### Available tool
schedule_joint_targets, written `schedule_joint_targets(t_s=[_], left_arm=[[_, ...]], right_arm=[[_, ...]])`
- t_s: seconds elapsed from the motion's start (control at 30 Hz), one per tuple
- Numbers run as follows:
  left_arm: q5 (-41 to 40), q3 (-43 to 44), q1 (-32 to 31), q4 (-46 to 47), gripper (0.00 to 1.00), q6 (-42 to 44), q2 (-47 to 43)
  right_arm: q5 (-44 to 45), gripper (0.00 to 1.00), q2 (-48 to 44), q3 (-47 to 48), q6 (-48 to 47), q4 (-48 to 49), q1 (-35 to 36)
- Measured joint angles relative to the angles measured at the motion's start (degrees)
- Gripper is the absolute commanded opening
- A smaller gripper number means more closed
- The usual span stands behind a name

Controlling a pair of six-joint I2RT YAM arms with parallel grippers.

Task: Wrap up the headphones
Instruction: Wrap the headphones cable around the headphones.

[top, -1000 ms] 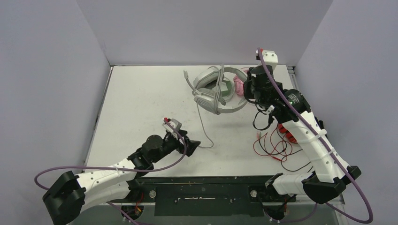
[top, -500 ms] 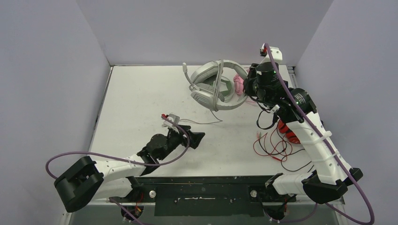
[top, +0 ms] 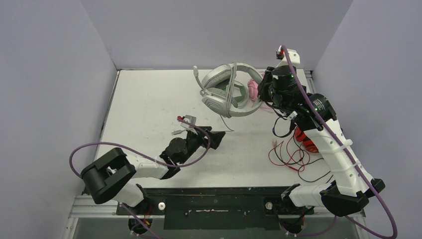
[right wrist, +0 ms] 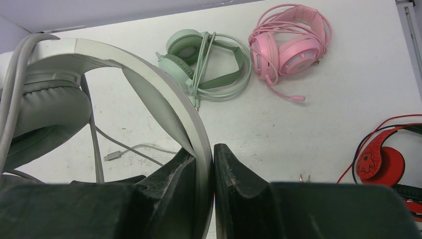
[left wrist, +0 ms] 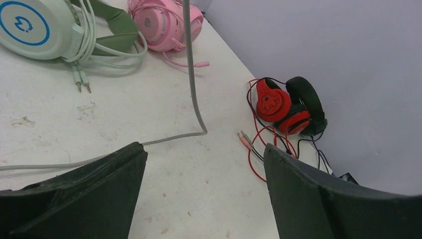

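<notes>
In R claw [right wrist: 205,164]: grey headset [right wrist: 94,52].

Grey cable [left wrist: 190,74] beyond top edge

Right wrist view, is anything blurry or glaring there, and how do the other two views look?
Right wrist: sharp and evenly lit; the grey headset looms large up close, and the right hand is dark but readable. Left wrist: the table is crisp, the left hand nearly black, no glare. Top: soft shadows, nothing blown out.
</notes>
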Motion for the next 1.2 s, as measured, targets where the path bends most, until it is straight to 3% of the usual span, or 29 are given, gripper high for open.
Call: schedule_joint_targets(t_s=[0.33,0.43,0.63,0.83,1.07,1.2], left_arm=[[0.9,6.6,-0.1,14.5,0.74,-0.1,19.4],[1.5,9.7,-0.1,18.0,0.56,-0.3,24.3],[2.6,15.3,0.5,19.8,0.0,-1.7,29.8],[6.1,17.9,2.9,20.3,0.0,-3.0,34.6],[10.0,17.8,3.5,20.3,0.0,-3.3,34.4],[11.7,16.6,3.0,19.9,0.0,-3.2,32.0]], right_arm=[[0.0,0.0,0.0,0.0,0.2,0.0,-0.1],[0.2,0.0,0.0,0.0,0.2,-0.1,-0.1],[0.4,0.0,0.0,0.0,0.3,-0.1,-0.4],[2.6,0.0,-0.1,1.7,1.7,-0.9,-0.5],[8.8,0.0,-1.8,1.9,4.4,0.2,-0.5],[12.9,0.0,-4.4,-2.7,5.4,4.3,-0.5]])
